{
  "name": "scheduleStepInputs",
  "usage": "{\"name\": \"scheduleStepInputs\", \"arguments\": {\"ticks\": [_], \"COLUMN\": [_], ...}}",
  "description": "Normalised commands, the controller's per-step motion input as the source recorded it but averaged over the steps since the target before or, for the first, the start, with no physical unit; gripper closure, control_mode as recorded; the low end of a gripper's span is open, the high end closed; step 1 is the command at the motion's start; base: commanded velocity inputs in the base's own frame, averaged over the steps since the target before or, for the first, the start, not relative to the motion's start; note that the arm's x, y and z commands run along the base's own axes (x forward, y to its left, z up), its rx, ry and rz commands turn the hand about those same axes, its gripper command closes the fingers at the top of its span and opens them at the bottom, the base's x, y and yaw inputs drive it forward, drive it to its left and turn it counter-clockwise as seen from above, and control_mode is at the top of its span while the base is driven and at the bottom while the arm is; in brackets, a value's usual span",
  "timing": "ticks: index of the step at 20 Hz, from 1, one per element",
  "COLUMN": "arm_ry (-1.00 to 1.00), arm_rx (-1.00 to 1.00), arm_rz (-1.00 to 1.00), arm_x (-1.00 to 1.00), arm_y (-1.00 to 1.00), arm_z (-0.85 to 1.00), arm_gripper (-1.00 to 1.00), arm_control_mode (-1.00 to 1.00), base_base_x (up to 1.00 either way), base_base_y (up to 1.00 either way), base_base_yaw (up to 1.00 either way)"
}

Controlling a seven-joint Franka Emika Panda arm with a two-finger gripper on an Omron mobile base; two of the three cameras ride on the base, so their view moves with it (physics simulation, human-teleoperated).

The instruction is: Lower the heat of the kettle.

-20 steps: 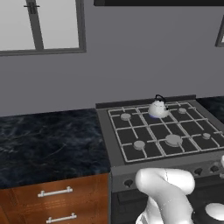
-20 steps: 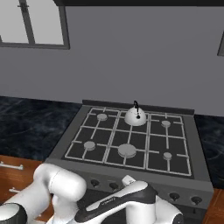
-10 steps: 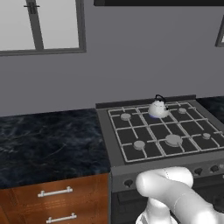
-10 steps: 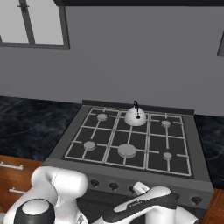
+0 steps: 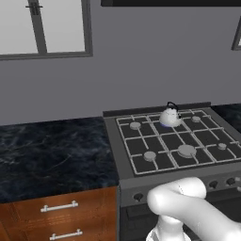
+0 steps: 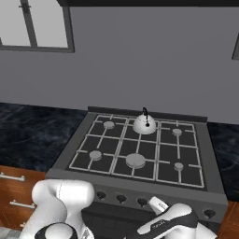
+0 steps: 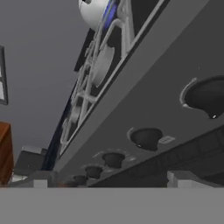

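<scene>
The small white-silver kettle [image 5: 169,116] with its black arched handle stands on the back middle burner of the gas stove [image 5: 123,155]. It also appears in the right base view [image 6: 144,124]. In the hand view the kettle [image 7: 92,10] is at the top, with a blue flame glow beside it. My gripper [image 7: 109,181] is low in front of the stove's front panel, looking up along a row of dark knobs [image 7: 146,138]. Its fingertips [image 7: 180,177] stand wide apart and open, with nothing between them and touching no knob.
Grey burner caps [image 6: 135,160] sit under the grates. The control knobs [image 6: 121,199] line the stove front. Dark marble counter [image 5: 52,153] lies left of the stove, over wooden drawers [image 5: 59,207]. A window [image 5: 44,26] is on the back wall.
My arm has swung down and to the right in front of the stove panel. The kettle and the stove have not moved.
</scene>
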Motion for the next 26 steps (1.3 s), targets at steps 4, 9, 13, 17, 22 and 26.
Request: {"name": "scheduleStepInputs", "arguments": {"ticks": [4,9,13,17,22,26], "arm_ry": [-0.05,-0.01,0.0,0.0,0.0,0.0], "arm_rx": [0.0,0.01,0.02,0.01,0.02,0.01], "arm_rz": [0.0,0.0,0.0,-0.04,-0.05,-0.06], "arm_x": [0.15,0.15,0.2,0.25,0.07,0.05], "arm_y": [-0.08,-0.05,-0.1,-0.07,-0.16,-0.12], "arm_z": [-0.32,-0.28,-0.11,-0.11,-0.21,-0.22], "arm_gripper": [-1.0,-1.0,-1.0,-1.0,-1.0,-1.0], "arm_control_mode": [-1.0,-1.0,-1.0,-1.0,-1.0,-1.0], "base_base_x": [0.0,0.0,0.0,0.0,0.0,0.0], "base_base_y": [0.0,0.0,0.0,0.0,0.0,0.0], "base_base_yaw": [0.0,0.0,0.0,0.0,0.0,0.0]}}
